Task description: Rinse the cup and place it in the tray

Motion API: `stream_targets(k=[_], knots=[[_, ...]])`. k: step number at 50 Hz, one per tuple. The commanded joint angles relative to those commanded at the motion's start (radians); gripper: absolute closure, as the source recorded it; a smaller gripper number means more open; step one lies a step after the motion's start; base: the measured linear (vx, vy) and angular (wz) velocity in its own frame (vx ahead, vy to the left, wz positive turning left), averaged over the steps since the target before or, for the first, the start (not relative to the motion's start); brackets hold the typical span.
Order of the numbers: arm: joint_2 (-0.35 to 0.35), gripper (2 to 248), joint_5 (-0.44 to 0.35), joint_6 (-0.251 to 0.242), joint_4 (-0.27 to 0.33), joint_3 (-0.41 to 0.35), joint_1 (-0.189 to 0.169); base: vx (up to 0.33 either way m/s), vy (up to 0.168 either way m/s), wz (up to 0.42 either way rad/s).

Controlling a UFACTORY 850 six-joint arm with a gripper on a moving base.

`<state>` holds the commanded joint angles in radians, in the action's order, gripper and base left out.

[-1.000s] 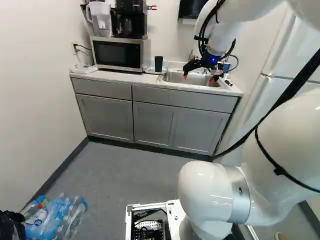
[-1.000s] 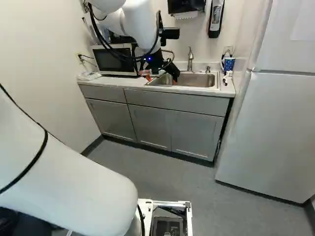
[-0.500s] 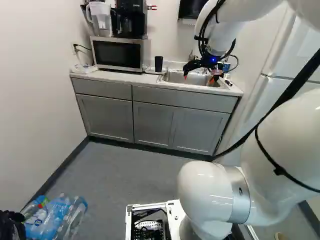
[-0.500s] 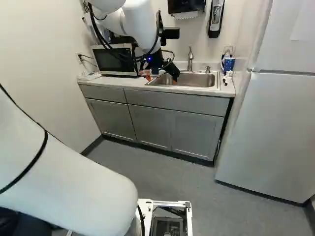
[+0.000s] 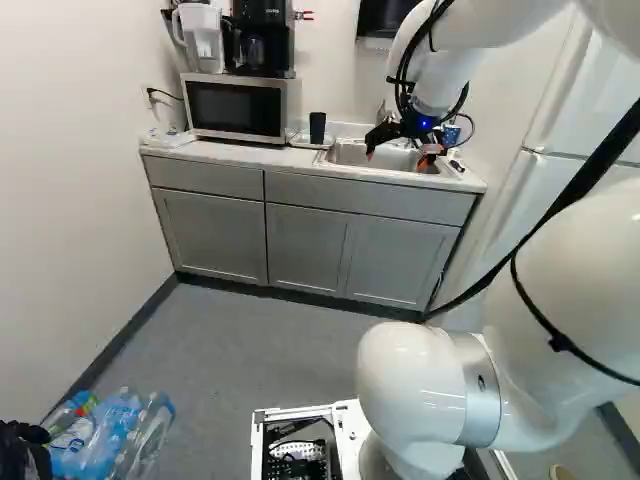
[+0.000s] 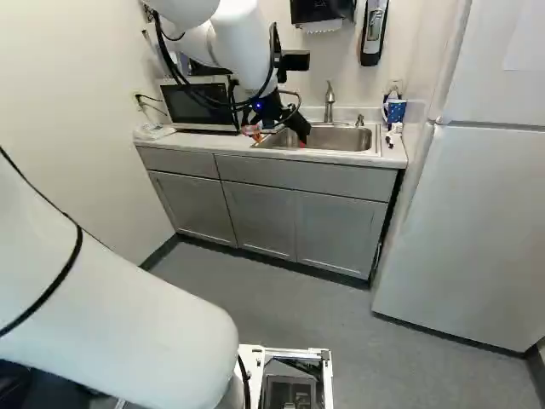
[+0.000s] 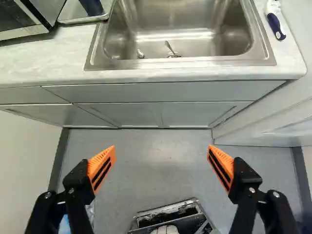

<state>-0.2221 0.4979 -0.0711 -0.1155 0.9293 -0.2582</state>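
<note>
Hand point(image 7: 162, 151): fingers spread wide, nothing held between them; it hangs near the sink, on the base's side of it.
Arm point(image 5: 447, 78): shifted very slightly at the wrist end compared with half a second ago, while the base keeps its place; a small adjustment rather than a reach.
Cup point(image 5: 317, 127): dark, upright in the tray, well apart from the hand; no shift shows in the left base view.
Tray point(image 5: 305, 143): on the table point(image 6: 383, 158) between microwave and sink, its place unchanged.
Meaning: the placing looks done; whether the cup was rinsed cannot be told. The task is probably still underway, with a dip into the sink the likely step.
Sink point(image 7: 263, 51): its raised rim lies ahead of the fingers, the table's front edge nearer; dipping low could catch either.
Faucet point(image 6: 329, 100): rises behind the basin, a poor neighbour for a forward swing.
Microwave point(image 5: 236, 107): stands beside the tray and narrows any approach there.
Fridge point(image 6: 477, 221): bounds the far side, past the dark-handled brush point(image 7: 276, 24).
Open room: upward and back toward the base seems the safest way, the spread fingers kept level until past the edge.
</note>
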Motion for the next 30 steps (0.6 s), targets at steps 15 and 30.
stream_targets(k=[15, 30], knots=[[-0.003, 3, -0.062, 0.003, 0.005, -0.038, 0.012, 0.000, 0.000, 0.000], [-0.006, 3, -0.151, 0.008, 0.013, -0.093, 0.028, 0.000, 0.000, 0.000]])
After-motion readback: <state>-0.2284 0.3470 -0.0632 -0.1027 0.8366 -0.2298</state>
